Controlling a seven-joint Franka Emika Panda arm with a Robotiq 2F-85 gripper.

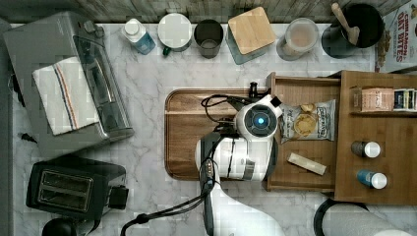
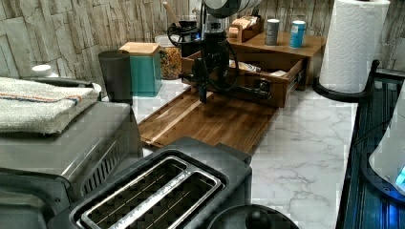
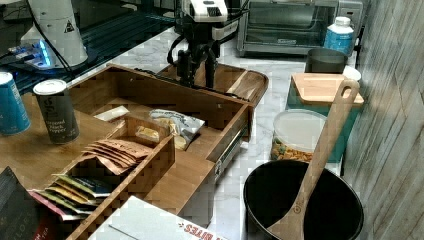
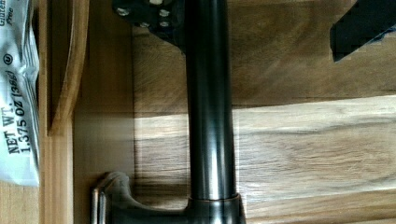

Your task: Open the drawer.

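The wooden drawer (image 1: 305,82) stands pulled out from the cabinet (image 1: 383,191), its front reaching over the edge of a wooden tray. It holds a snack bag (image 1: 307,120) and a pale bar (image 1: 306,163). In the wrist view the black bar handle (image 4: 210,116) runs between my fingers, with one fingertip (image 4: 149,14) just beside it and the other fingertip (image 4: 362,28) well clear. My gripper (image 4: 254,21) is open around the handle, not clamped on it. In the left view my gripper (image 2: 205,90) hangs at the drawer front (image 2: 282,93). In the right view my gripper (image 3: 197,70) hangs just outside the drawer's front wall (image 3: 165,92).
The flat wooden tray (image 1: 187,132) lies under my wrist. A toaster oven (image 1: 64,83) and a toaster (image 1: 69,189) fill the top view's left. Jars and canisters (image 1: 251,32) line the back wall. Two bottles (image 1: 366,149) stand on the cabinet, and a paper towel roll (image 2: 351,43) is beside it.
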